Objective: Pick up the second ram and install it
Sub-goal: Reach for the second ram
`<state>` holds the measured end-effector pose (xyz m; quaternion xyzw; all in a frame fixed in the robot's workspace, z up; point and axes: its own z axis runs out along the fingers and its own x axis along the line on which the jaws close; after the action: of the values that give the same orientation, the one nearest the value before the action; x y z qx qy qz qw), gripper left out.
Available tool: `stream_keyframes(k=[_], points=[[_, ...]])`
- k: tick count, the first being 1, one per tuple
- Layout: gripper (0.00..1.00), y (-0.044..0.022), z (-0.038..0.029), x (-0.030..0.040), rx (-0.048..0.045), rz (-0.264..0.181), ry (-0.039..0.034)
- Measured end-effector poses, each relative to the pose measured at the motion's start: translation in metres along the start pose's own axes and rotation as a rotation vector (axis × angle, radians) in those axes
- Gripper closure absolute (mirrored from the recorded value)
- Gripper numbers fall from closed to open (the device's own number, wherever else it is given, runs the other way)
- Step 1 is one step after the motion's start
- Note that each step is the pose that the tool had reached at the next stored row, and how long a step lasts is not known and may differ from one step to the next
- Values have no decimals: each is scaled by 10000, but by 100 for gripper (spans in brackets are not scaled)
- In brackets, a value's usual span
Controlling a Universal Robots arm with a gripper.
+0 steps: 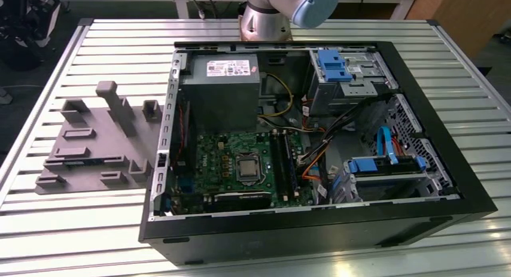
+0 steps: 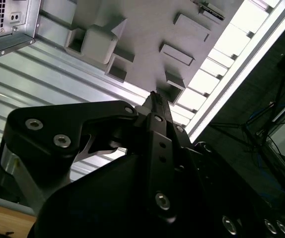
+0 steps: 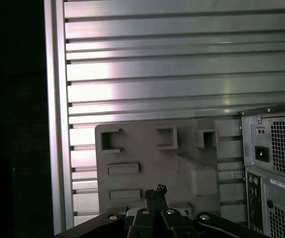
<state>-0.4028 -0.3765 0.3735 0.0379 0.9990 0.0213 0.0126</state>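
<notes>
Above the grey tray (image 3: 142,148), the gripper (image 3: 156,190) hangs clear of it. Both wrist views show the fingers pressed together at the tips with nothing between them. Gripper body is black, bolted links, pointing toward the tray's near edge in the second wrist view (image 2: 154,97).

The second ram (image 1: 76,163) stands on its long edge in a low slot of the tray, at the end nearer the exterior view's left. It is a thin dark blue-green strip, apart from the gripper.

The tray is matte grey moulded plastic with raised blocks, square pockets and one tall upright post. It sits on a ribbed aluminium table (image 1: 119,37), just beside the open computer case (image 1: 319,235), which is at the exterior view's right of it. The arm (image 1: 276,14) rises behind the case, silver and pale blue.

Inside the case: a green motherboard (image 1: 231,163), long black memory sockets (image 1: 281,160), a grey power supply (image 1: 219,91), blue drive brackets (image 1: 331,64) and loose cables. The case's perforated rear panel (image 3: 276,148) shows in the first wrist view.
</notes>
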Motion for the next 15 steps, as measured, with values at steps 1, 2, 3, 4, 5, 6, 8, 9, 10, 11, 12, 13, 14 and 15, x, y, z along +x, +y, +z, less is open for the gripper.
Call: stream_keyframes(k=[1,2,3,4,5,6,8,9,10,11,12,13,14,15], points=[[89,-4,0,0,0,0,0],[89,-7,0,0,0,0,0],[89,-10,-1,0,0,0,0],[89,-14,-1,0,0,0,0],[89,-17,-1,0,0,0,0],[89,-21,-1,-1,0,0,0],[89,-27,-1,-1,0,0,0],[89,-31,-2,-1,0,0,0],[89,-34,-2,-1,0,0,0],[89,-37,-1,-1,0,0,0],[89,-41,-2,-1,0,0,0],[89,-45,-2,-1,0,0,0],[89,-48,-2,-1,0,0,0],[89,-51,-2,-1,0,0,1]])
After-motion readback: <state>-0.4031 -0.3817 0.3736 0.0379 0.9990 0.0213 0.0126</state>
